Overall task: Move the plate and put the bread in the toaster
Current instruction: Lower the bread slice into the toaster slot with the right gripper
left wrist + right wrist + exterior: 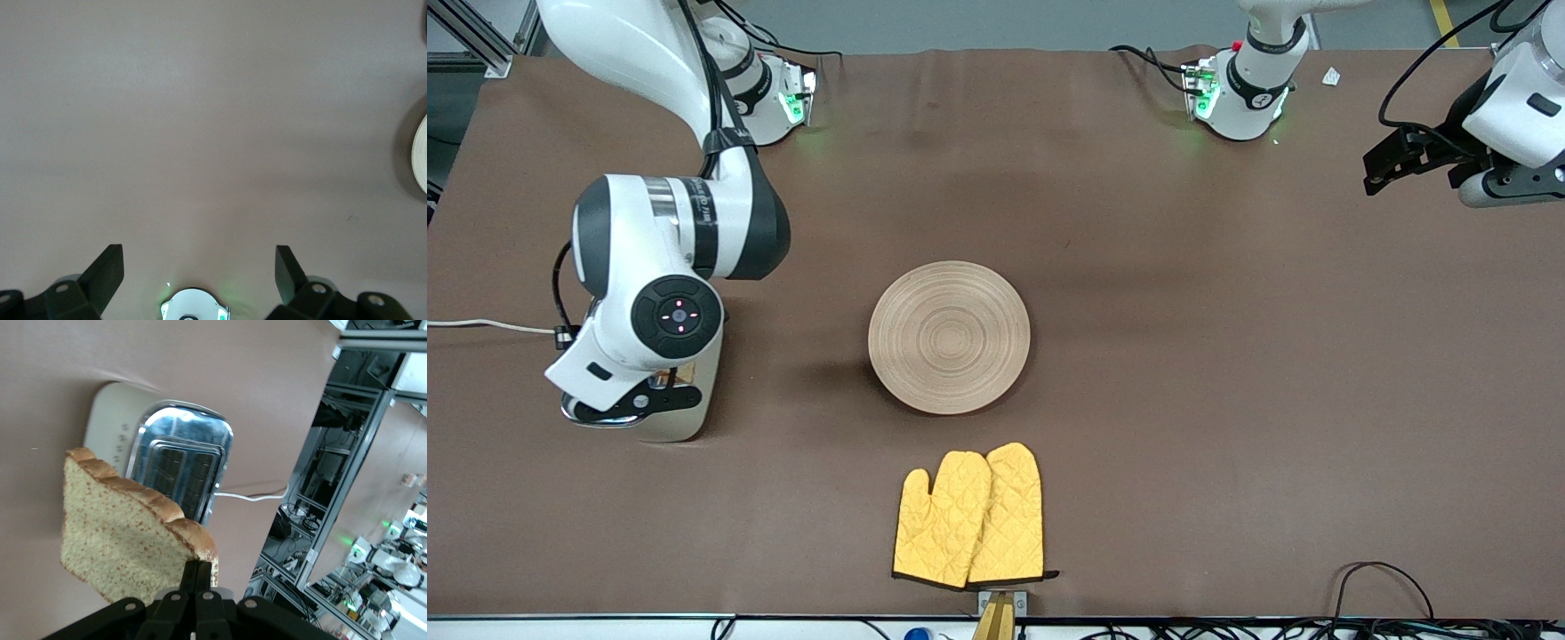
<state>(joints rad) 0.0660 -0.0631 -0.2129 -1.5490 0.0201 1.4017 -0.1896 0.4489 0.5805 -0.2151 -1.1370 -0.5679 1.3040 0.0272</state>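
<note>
Plate point(949, 337): pale wood, matt, ring-grooved. Toaster point(180, 463): glossy chrome top, smooth cream sides. Bread point(120, 533): speckled porous crumb, rough brown crust. Oven mitts point(969, 517): quilted yellow cloth. Bench point(1227, 356): matt brown covering.

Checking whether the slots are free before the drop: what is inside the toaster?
The toaster's two slots look empty where visible. The bread, clamped in the right end effector above it, covers their near ends.
</note>
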